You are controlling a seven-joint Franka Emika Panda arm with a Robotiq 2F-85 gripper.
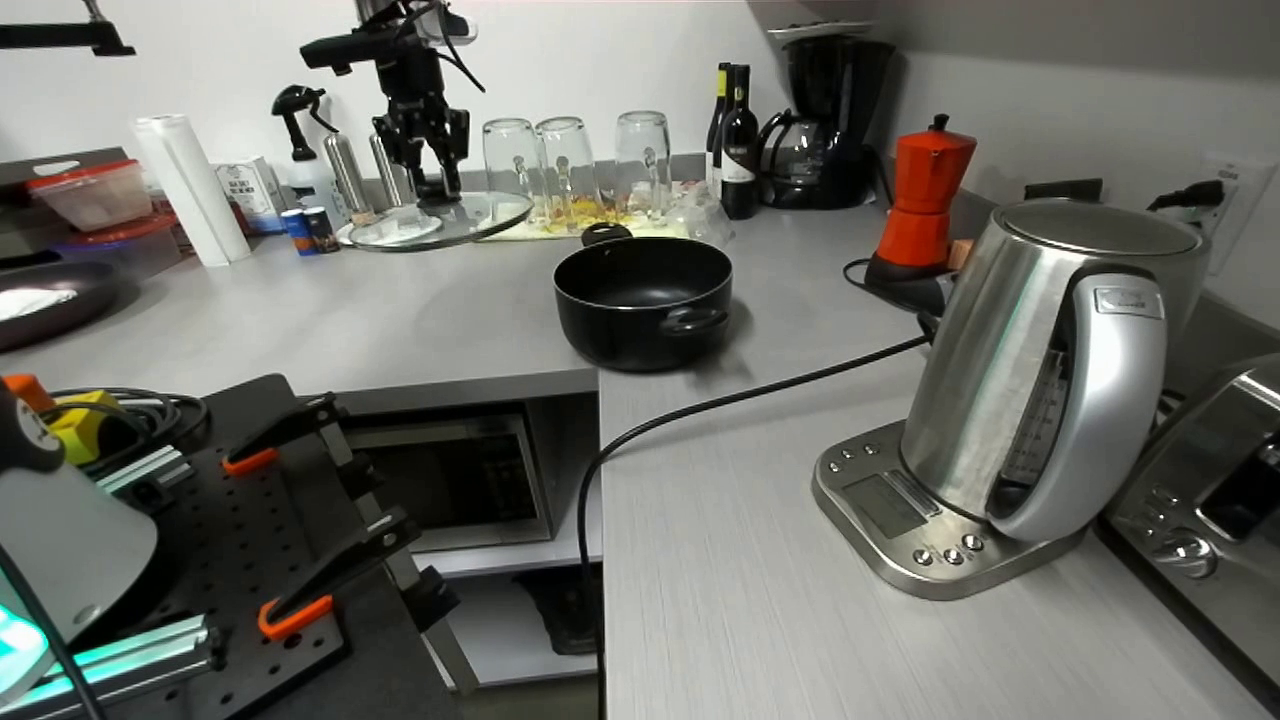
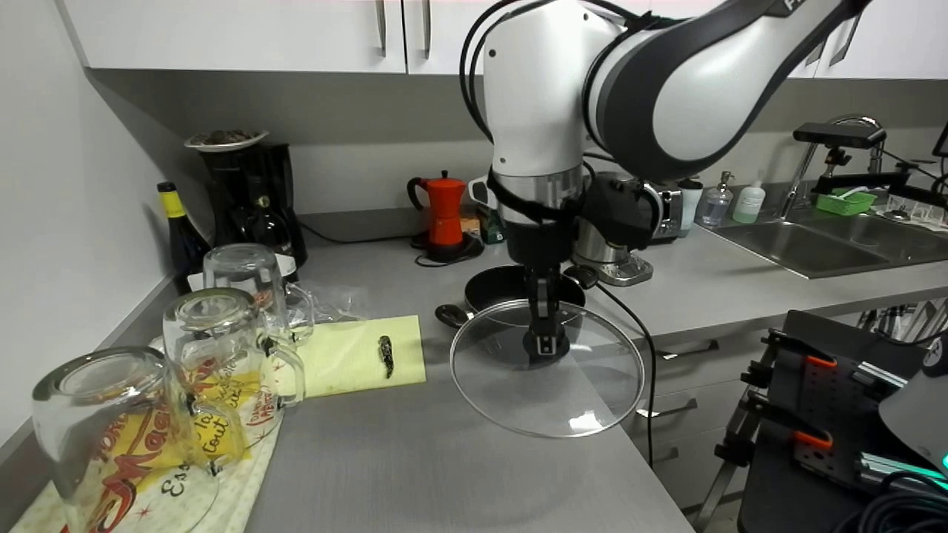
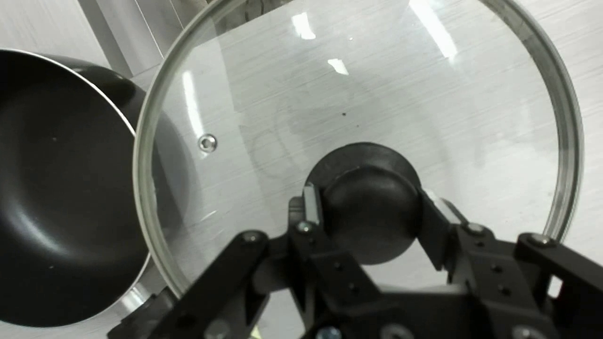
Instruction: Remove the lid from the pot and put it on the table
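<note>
The lid (image 1: 492, 217) is round clear glass with a black knob. In the wrist view the lid (image 3: 264, 94) fills much of the picture, and its rim overlaps the edge of the pot. My gripper (image 3: 370, 207) is shut on the lid's black knob, one finger on each side. The lid also shows in an exterior view (image 2: 511, 403), hanging from the gripper (image 2: 546, 342) beside the pot. It is held above the table (image 1: 420, 320); the exact gap cannot be told. The black pot (image 1: 625, 330) stands uncovered on the table, its inside visible in the wrist view (image 3: 61, 165).
Glass mugs (image 2: 215, 348) stand upside down on a cloth, with a yellow cloth (image 2: 355, 359) next to them. Small containers and a paper roll (image 1: 192, 190) stand near the lid. A steel kettle (image 1: 980, 380), its cable (image 1: 740, 395) and a red moka pot (image 1: 920, 190) are beyond the pot.
</note>
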